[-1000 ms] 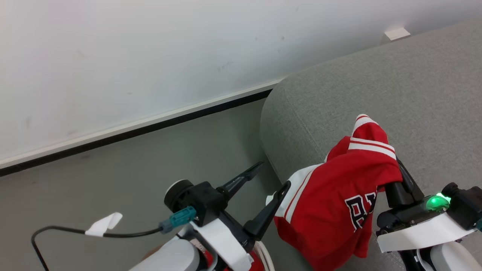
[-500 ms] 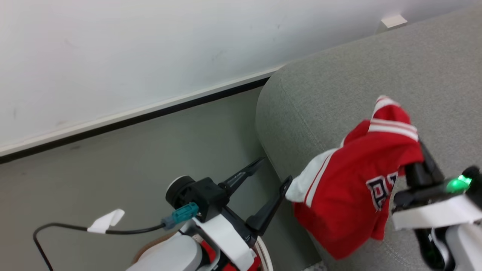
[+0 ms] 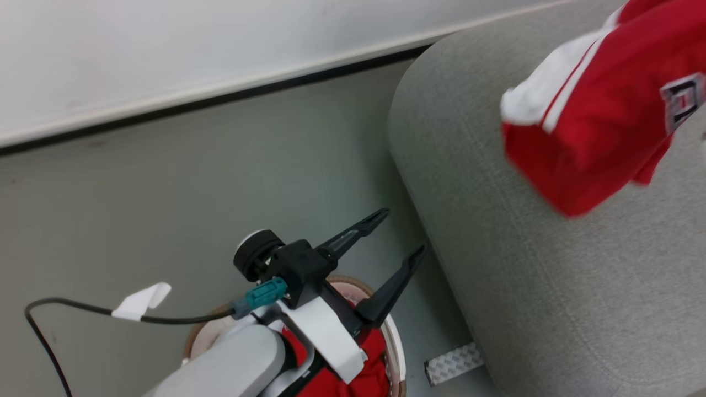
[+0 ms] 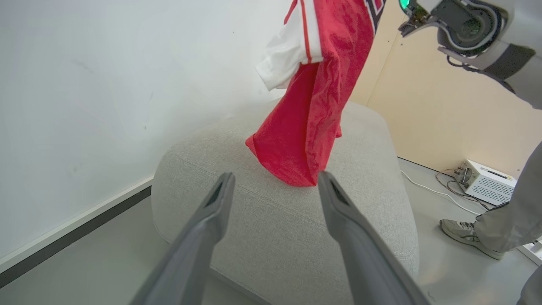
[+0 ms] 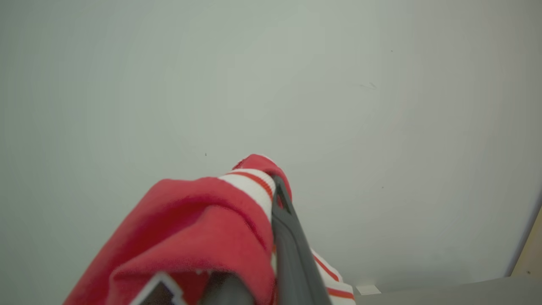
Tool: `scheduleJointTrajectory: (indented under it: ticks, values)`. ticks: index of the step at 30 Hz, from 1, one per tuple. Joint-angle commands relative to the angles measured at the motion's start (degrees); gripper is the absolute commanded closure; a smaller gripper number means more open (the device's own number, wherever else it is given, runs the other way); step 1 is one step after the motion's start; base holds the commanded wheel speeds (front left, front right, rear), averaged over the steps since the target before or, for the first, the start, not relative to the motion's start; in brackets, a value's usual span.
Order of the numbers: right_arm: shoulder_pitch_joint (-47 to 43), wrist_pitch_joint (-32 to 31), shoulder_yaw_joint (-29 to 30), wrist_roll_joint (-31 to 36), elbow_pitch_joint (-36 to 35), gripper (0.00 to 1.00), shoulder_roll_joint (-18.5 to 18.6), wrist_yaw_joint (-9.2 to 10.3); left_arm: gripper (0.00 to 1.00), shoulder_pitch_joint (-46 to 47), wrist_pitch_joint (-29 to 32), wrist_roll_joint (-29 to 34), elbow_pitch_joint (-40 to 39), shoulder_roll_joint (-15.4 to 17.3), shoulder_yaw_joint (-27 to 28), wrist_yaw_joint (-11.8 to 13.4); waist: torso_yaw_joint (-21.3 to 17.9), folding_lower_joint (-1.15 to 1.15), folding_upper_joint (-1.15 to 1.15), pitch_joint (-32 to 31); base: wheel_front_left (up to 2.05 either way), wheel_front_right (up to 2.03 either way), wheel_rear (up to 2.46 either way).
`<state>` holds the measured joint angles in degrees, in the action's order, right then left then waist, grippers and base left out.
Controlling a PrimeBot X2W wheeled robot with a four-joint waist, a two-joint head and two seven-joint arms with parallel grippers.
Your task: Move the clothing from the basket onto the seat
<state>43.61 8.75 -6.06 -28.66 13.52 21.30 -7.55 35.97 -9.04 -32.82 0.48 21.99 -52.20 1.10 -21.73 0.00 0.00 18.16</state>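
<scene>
Your right gripper (image 5: 274, 192) pinches the jersey (image 3: 595, 121) above the seat (image 3: 524, 286); lower it well inside the edge before releasing. Left gripper (image 3: 402, 230) hangs open.

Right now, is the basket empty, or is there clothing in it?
Not empty: red clothing lies inside the basket, bunched below its rim. How many garments, cannot tell.

Red, white-striped clothing (image 3: 601, 116); grey seat (image 3: 496, 231); brown-rimmed white basket (image 3: 396, 353).
</scene>
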Motion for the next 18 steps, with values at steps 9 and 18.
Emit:
scheduleJointTrajectory:
  ticks: [9,18]
  values:
    - [13.1,-2.9,7.7,1.5,4.9,1.0,6.2,0.12,0.0,3.4,2.0,2.1,-3.3,3.7,0.7,-0.7,5.1,0.0,0.0,13.4,0.0,0.0,0.0]
    - [17.7,-5.3,12.2,5.6,13.5,1.0,8.2,0.12,0.0,7.2,2.6,3.2,-4.8,4.6,0.8,-2.0,8.4,0.0,0.0,20.9,0.0,0.0,0.0]
